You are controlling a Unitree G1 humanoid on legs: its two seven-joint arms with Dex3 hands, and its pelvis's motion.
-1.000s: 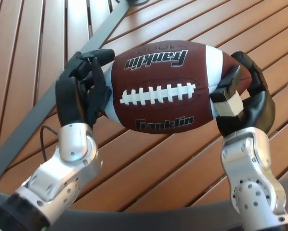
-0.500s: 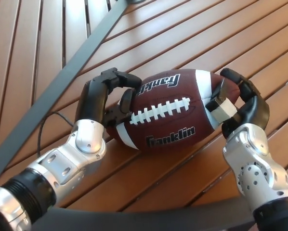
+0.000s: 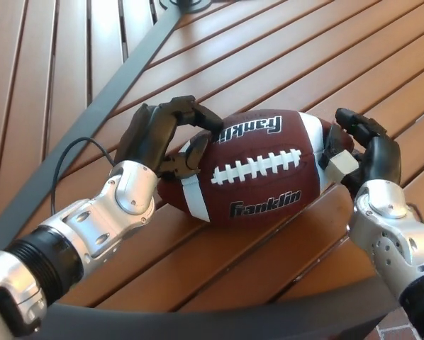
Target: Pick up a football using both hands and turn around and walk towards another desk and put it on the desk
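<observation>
A brown Franklin football [image 3: 258, 166] with white laces and white stripes lies lengthwise on the wooden slatted desk [image 3: 283, 49]. My left hand [image 3: 162, 138] cups its left end, fingers curled over the top and thumb against the stripe. My right hand [image 3: 364, 152] is letting go of the ball's right tip, fingers opening around it. The ball appears to rest on the slats, no longer squeezed between both hands.
A dark metal bar [image 3: 91, 120] runs diagonally across the desk from upper middle to lower left. A thin black cable [image 3: 59, 166] loops beside my left forearm. The desk's dark rim [image 3: 269, 319] curves along the bottom.
The ball has come down from mid-air onto the slats and sits a little to the right. Both arms have moved lower, the right hand now letting go of its end.
</observation>
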